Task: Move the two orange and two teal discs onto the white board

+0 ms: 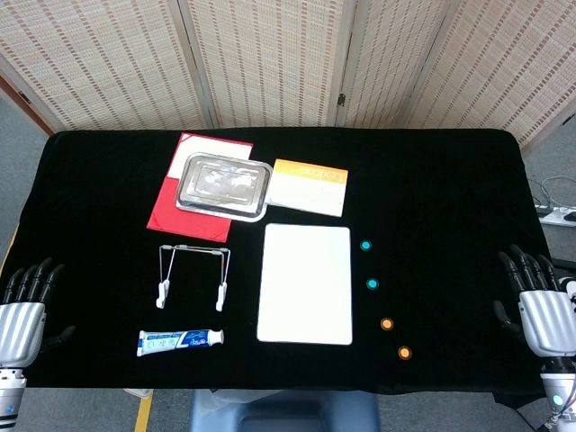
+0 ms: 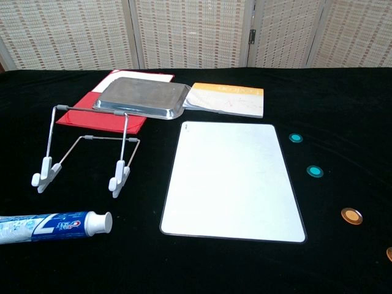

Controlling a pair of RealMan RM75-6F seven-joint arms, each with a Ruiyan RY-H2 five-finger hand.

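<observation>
Teal discs [image 1: 365, 245] and orange discs [image 1: 387, 323] lie untouched right of the white board [image 1: 305, 283]; both hands, left hand [image 1: 22, 310] and right hand [image 1: 540, 306], hover empty and spread, so a first reach is pending.

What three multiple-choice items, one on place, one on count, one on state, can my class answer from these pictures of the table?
1. Where do the discs lie relative to the white board?
A. to its right on the black cloth
B. on top of it
C. inside the metal tray

2. How many teal discs are there?
A. one
B. two
C. four

3. What is the right hand doing?
A. gripping a disc
B. pressing the board
C. holding nothing, fingers apart

Answers:
1 A: the teal discs and the orange discs sit in a line beside the board's right edge.
2 B: two teal, two orange.
3 C: it hovers at the table edge, apart from everything.
</observation>
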